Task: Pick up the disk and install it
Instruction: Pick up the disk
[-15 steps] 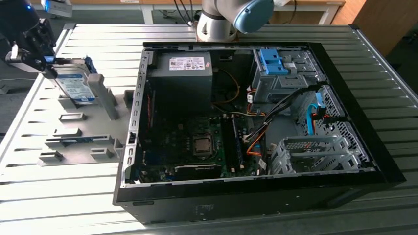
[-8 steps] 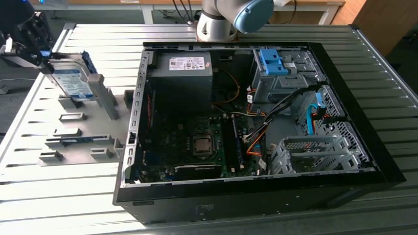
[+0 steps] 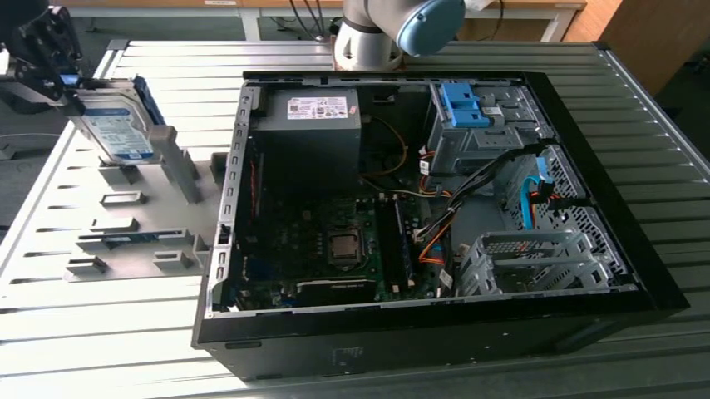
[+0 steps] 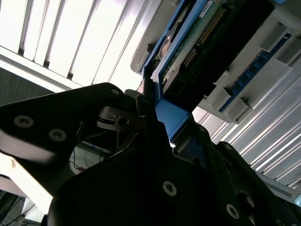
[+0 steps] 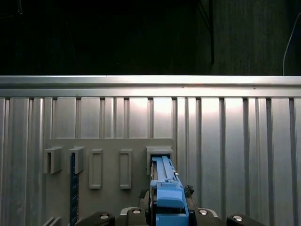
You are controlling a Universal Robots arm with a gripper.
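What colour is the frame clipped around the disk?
Blue; the disk's frame shows best in the first wrist view.

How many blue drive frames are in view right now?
2. One is clipped on the disk, held by the gripper at the exterior view's left. The other blue frame sits in the open computer case, toward its far corner. More may be hidden.

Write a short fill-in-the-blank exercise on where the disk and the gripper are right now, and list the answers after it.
1. The disk is clipped in a frame of ___ plastic.
2. The gripper is ___ (open/shut) on the disk.
3. The disk is held to the exterior view's ___ of the open computer case.

Missing words: blue; shut; left.
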